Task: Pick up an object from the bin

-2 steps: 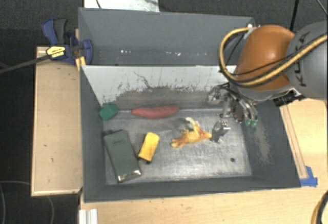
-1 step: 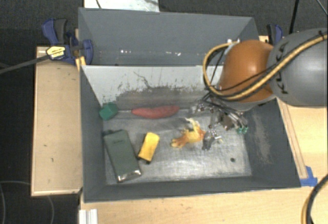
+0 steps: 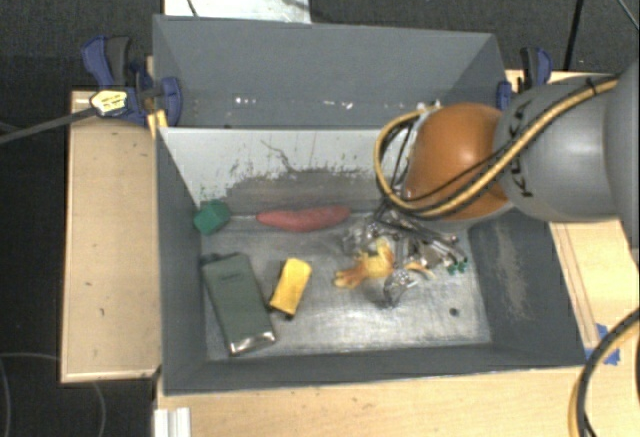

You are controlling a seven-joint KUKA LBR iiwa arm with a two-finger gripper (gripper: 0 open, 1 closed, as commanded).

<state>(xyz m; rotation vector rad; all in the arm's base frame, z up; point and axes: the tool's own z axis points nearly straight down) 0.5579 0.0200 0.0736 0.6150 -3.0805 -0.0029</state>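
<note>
**A:** Where are the jaws?

**B:** Down at the floor of the bin [image 3: 330, 75], right of its middle. They sit under the arm's round orange cover [image 3: 450, 160], which has yellow-and-black cables [image 3: 520, 140] looped round it.

**A:** Parted or clenched?

**B:** I cannot tell. The metal parts down there are a tangle of glints, and I cannot tell either whether they grip anything.

**A:** What lies nearest them?

**B:** A small orange-yellow thing [image 3: 362, 272], on the bin floor at the left side of the metal parts. It is either touching them or just beside them, and I cannot say which.

**A:** And the rest?

**B:** All of it is apart to the left. A yellow block [image 3: 290, 286] lies tilted beside a flat grey-green slab [image 3: 237, 302] near the front left corner. A long red thing [image 3: 302, 218] lies along the foot of the back wall. A small green lump [image 3: 211, 218] sits off its left end, near the back left corner, with a gap between the two.
</note>
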